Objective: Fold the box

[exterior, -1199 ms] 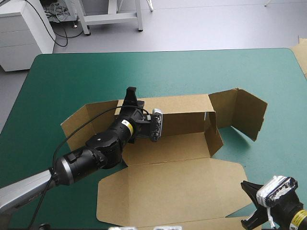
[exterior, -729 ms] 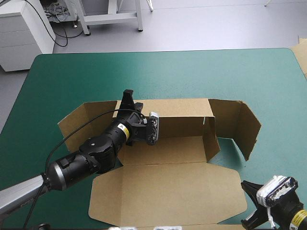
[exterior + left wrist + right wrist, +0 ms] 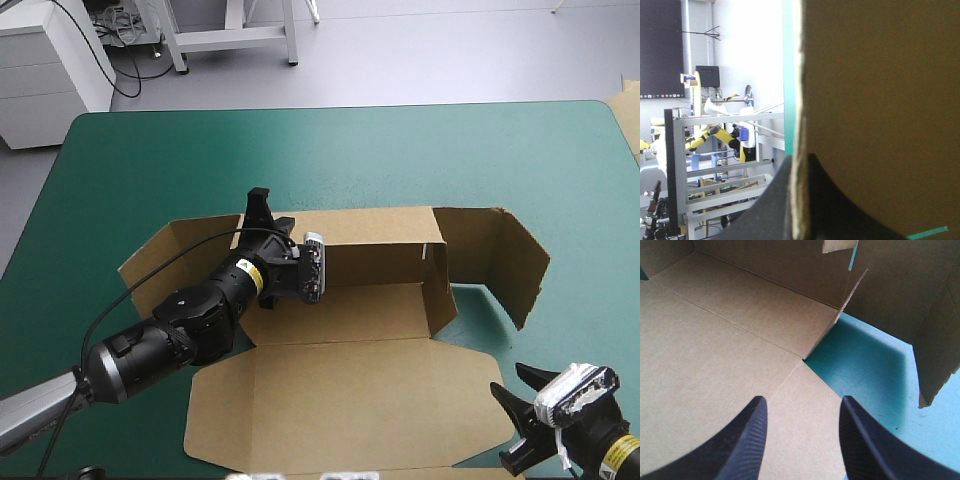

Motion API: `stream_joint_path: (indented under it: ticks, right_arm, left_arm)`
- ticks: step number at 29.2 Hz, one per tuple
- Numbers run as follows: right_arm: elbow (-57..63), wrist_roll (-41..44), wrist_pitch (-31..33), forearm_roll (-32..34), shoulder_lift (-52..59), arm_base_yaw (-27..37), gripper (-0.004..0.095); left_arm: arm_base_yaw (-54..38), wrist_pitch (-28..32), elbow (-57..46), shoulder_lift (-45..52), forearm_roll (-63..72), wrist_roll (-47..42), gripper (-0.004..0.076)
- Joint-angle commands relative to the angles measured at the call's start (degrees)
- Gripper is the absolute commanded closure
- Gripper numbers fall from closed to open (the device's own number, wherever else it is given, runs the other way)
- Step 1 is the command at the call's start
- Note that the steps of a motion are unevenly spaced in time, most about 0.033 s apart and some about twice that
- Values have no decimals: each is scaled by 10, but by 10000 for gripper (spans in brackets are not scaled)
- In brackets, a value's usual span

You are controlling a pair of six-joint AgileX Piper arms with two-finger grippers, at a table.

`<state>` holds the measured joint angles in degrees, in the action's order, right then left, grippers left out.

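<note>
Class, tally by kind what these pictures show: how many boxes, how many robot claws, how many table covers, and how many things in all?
Boxes: 1, the brown box
Claws: 2, the left claw and the right claw
Table covers: 1, the teal-green cover
Total: 4

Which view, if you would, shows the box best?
The high view: nearly all the box shows. The left wrist view shows one wall edge-on; the right wrist view, only floor panels and parts of the walls and flaps.
</note>
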<state>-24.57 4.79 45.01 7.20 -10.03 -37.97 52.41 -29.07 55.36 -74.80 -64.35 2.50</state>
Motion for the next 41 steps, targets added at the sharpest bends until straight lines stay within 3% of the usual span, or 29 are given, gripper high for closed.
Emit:
stream_joint_path:
  ticks: [1, 13, 25, 32, 41]
  right_arm:
    - [-13, 1, -43, 9, -8, 3, 481]
    - [-13, 1, -43, 9, -8, 3, 481]
    - [-25, 1, -34, 27, -8, 3, 481]
    - [-105, 35, 24, 75, -46, 3, 481]
    - [-252, 65, 31, 101, -167, 3, 481]
  left_arm:
    - [3, -12, 17, 21, 24, 27, 729]
    - [3, -51, 64, 21, 123, 136, 729]
    - [3, -67, 68, 12, 161, 136, 730]
    - [3, -67, 68, 8, 163, 136, 733]
    - [3, -67, 68, 8, 163, 136, 733]
